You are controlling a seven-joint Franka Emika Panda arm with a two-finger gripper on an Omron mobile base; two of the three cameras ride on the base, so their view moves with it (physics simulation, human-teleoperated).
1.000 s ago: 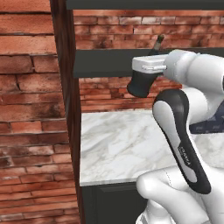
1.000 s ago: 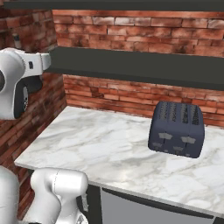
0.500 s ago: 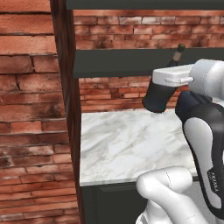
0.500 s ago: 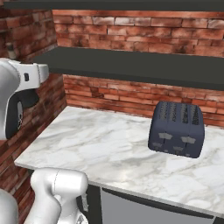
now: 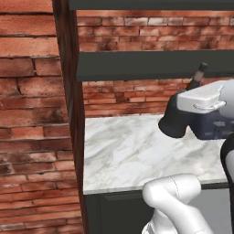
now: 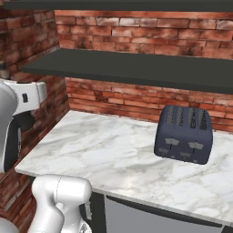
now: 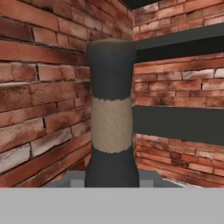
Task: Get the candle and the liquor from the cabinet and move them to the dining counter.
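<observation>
My gripper (image 5: 197, 101) is shut on the liquor (image 5: 175, 121), a black bottle that hangs tilted above the marble worktop, wide body low and left, thin neck up and right. In the hand view the liquor (image 7: 111, 131) stands close before the camera, a tan band around its neck, hiding the gripper (image 7: 111, 183) fingers. From the right base view the gripper (image 6: 28, 97) and the dark liquor (image 6: 22, 122) sit at the left edge. The cabinet's dark shelf (image 5: 151, 65) runs behind, with its wooden side panel (image 5: 68, 114). The candle and the dining counter are out of view.
A dark blue toaster (image 6: 184, 134) stands on the marble worktop (image 6: 109, 154) toward the right, close to the brick back wall. The cabinet shelf (image 6: 136, 68) overhangs the worktop. A brick wall (image 5: 27, 114) rises left of the side panel.
The arm has swung to the right in the left base view, carrying the liquor away from the shelf edge and lower, out over the worktop. The gripper stays shut.
</observation>
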